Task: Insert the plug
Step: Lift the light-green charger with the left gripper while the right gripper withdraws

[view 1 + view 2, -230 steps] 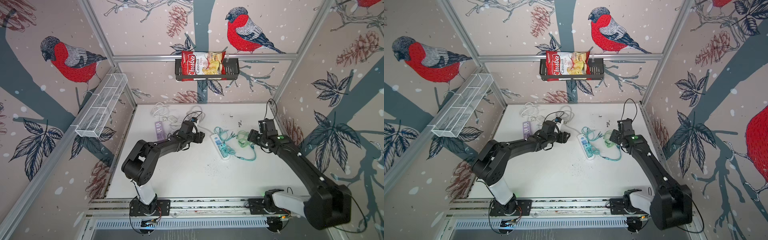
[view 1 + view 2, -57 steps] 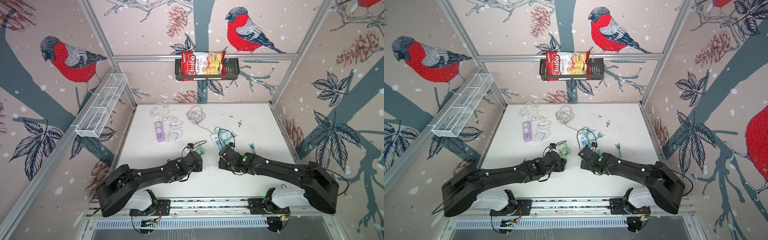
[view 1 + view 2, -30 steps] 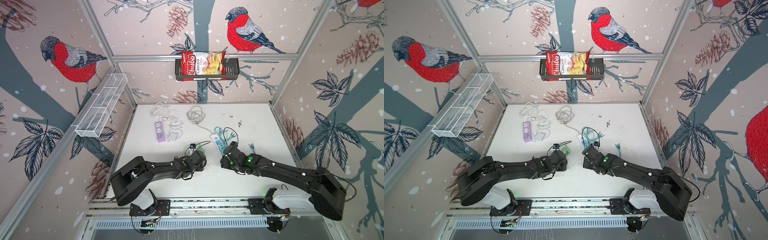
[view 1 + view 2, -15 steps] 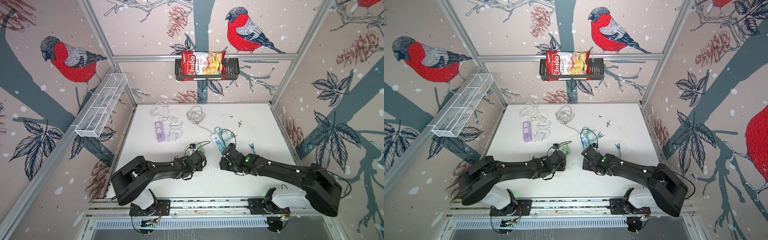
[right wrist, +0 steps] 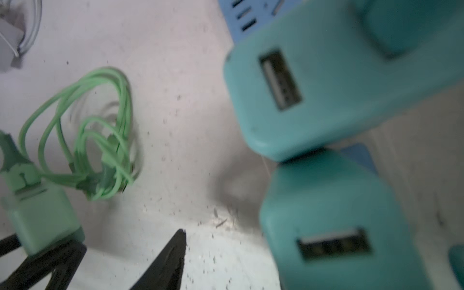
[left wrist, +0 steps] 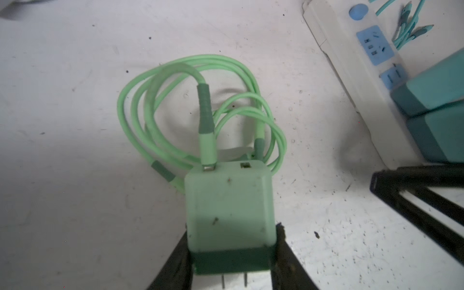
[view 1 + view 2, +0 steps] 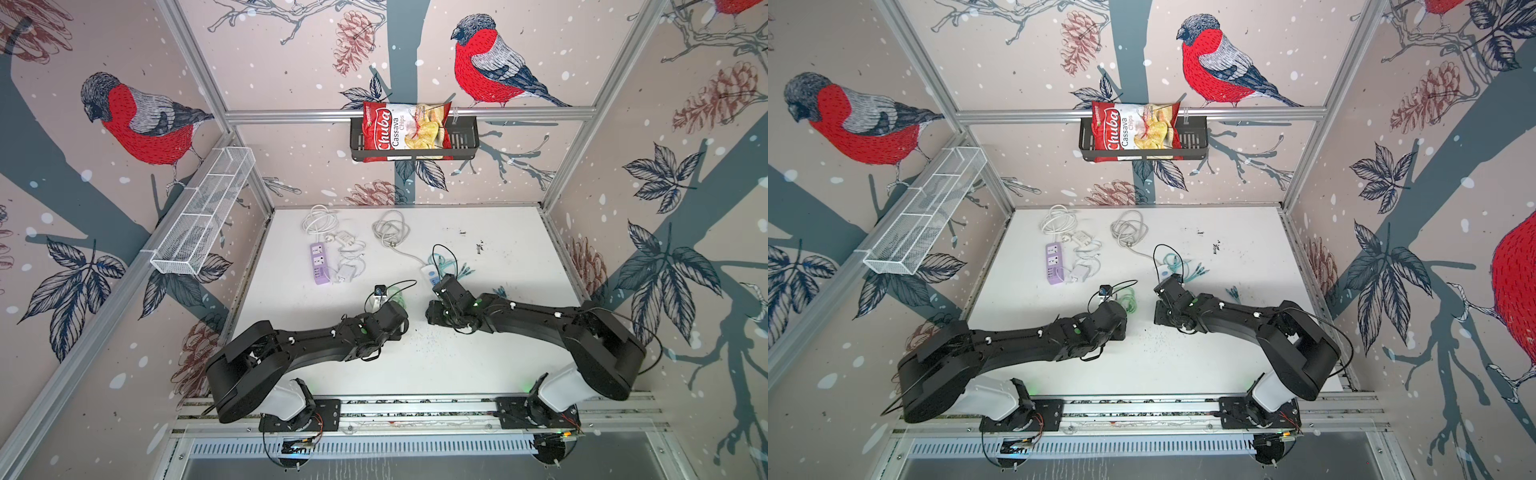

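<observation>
Left wrist view: the white surface (image 6: 75, 125) is shown carrying the power strip (image 6: 351, 75). The right gripper (image 7: 444, 287) is seen beside it, and its state cannot be told. The green charger (image 6: 228, 206), judged light, rigid and smooth, is clamped across its dark base by the left gripper (image 6: 233, 228). This hold is judged sound. Its soft cable (image 6: 140, 100) lies coiled, and the prongs (image 6: 244, 278) are left exposed.

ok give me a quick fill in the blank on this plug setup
1. The left gripper is shut on the cube-shaped plastic charger plug, coloured pale ___.
2. The long white plastic power strip has socket faces coloured ___.
3. The red foil chips bag sits in a metal wall basket coloured ___.
Missing: green; blue; black.
</observation>
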`<action>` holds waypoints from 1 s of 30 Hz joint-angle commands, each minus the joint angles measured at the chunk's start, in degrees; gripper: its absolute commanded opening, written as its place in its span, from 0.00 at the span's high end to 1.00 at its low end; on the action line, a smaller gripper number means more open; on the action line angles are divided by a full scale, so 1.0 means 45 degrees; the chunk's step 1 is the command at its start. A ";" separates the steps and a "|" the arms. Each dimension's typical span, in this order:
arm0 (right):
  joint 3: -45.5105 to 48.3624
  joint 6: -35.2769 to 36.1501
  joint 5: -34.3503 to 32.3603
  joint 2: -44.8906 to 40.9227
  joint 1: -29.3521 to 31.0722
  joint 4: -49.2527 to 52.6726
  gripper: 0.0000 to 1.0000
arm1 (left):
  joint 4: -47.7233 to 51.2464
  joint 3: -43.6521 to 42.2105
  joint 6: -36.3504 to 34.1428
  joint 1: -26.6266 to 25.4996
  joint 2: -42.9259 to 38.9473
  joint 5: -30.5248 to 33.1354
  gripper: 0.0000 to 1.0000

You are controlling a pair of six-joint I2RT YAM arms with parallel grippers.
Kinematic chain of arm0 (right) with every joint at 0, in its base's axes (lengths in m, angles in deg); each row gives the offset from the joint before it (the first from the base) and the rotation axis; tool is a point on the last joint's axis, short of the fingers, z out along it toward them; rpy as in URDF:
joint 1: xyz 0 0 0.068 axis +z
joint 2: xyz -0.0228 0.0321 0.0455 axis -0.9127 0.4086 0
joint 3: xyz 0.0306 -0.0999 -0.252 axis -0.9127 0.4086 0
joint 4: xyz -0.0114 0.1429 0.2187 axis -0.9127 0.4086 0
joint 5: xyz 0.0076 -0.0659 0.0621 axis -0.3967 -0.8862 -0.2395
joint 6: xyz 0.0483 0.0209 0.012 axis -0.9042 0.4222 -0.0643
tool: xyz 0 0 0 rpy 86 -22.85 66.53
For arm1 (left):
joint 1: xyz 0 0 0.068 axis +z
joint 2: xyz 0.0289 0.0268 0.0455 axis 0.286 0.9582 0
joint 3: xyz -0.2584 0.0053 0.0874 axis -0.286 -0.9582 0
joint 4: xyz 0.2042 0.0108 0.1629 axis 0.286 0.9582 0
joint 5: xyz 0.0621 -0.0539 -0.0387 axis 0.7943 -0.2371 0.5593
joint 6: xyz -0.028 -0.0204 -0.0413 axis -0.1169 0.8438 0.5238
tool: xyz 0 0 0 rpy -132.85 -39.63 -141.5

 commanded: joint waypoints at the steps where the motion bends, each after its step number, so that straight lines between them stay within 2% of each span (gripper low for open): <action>1: 0.0236 0.0509 0.0150 0.0196 -0.0528 0.0504 0.43 | 0.0151 0.0020 -0.0374 -0.0019 -0.0078 0.0533 0.57; 5: 0.0540 0.1195 -0.0432 -0.0240 -0.1864 0.1425 0.43 | 0.0286 0.0170 -0.0741 -0.0021 -0.0031 0.0372 0.59; 8: 0.0441 0.1604 -0.1500 -0.0520 -0.2896 0.2510 0.41 | 0.0254 -0.0089 -0.0796 -0.0023 -0.0419 0.0387 0.60; 11: 0.0429 0.2081 -0.1524 -0.0507 -0.3957 0.2163 0.41 | -0.0001 -0.0433 -0.0919 -0.0022 -0.1003 0.0233 0.59; 23: -0.2888 0.3941 -0.1054 0.2832 -0.6336 0.2020 0.42 | 0.0191 -0.0942 -0.1488 -0.0013 -0.2860 -0.0252 0.60; 30: -0.5789 0.4722 -0.1101 0.4876 -0.6908 0.2889 0.43 | -0.0277 -0.1080 -0.1801 -0.0023 -0.3235 -0.0944 0.60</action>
